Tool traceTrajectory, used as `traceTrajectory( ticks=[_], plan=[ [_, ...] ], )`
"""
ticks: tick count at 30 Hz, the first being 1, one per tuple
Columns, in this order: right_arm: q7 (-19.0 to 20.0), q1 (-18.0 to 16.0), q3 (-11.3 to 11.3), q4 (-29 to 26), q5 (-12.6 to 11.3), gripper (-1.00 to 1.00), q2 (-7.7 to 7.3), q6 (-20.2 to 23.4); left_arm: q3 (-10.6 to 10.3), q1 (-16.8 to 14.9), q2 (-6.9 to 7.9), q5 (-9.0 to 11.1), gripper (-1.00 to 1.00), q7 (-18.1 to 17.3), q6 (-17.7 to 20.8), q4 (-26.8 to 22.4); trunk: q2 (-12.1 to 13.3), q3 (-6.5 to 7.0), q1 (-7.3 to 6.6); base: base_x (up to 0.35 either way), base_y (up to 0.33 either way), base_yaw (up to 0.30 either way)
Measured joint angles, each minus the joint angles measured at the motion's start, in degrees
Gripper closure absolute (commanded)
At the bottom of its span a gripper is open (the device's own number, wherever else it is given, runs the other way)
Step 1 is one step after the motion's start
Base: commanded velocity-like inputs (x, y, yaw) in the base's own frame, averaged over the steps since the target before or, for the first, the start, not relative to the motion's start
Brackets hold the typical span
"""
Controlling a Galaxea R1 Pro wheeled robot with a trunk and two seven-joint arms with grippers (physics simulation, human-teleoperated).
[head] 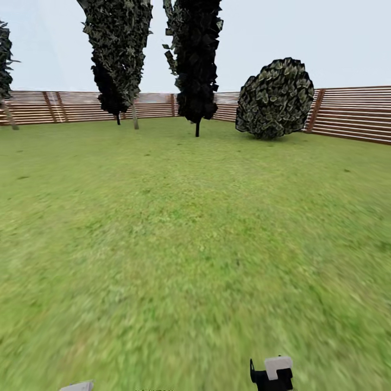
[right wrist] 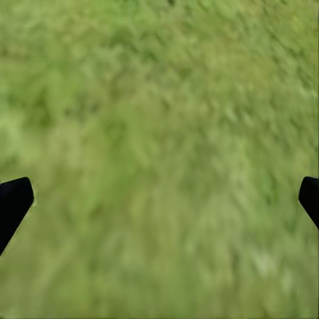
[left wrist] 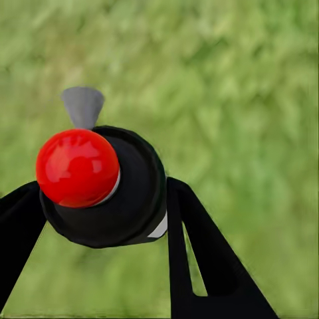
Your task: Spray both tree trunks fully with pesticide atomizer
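Between the left gripper's point(left wrist: 100, 219) two dark fingers point(left wrist: 199, 252) sits the pesticide atomizer point(left wrist: 106, 189), seen end-on in the left wrist view: black round cap, glossy red button point(left wrist: 78, 167) facing the camera, grey flared nozzle point(left wrist: 83, 106) projecting past the cap's far edge. Jaws clamped on the cylinder body just behind the cap; one finger lies against each flank, and a pale sliver of the band point(left wrist: 159, 227) shows beside the finger on the nozzle-free side. Right gripper point(right wrist: 159, 199): jaws wide apart, nothing between them, only blurred lawn point(right wrist: 159, 133) beyond the tips. Head view: part of the right gripper, dark with a pale block point(head: 274, 372), at the lower edge; ahead across the grass stand several dark cone-shaped trees point(head: 198, 60), a round dark bush point(head: 276, 98) and the slatted brown fence point(head: 353, 114). Pale bare trunks can be made out: a thin leaning stem point(head: 8, 115) by the fence at the far left, and another under the tree left of centre. Handling judgement: atomizer looks rigid, smooth and probably light, so the risk is rotation or sliding in a two-point grip rather than crushing. Best hold is on the straight cylinder wall near mid-body, leaving cap, button and nozzle free; the present grip sits high, close to the cap. Nozzle heading must be tracked when aiming. Pickup appears done; spraying not begun, trunks yet to be reached.
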Motion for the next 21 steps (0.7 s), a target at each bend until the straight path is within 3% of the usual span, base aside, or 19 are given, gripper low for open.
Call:
traceTrajectory(
  ticks=[21],
  plan=[
    [0.00, 0.00, 0.00, 0.00, 0.00, -1.00, 0.00, 0.00, -0.10, -0.01, -0.39, 0.15, 1.00, -0.06, 0.00, -0.04, 0.00, 0.00, 0.00, 0.000, 0.000, 0.280]
  ],
)
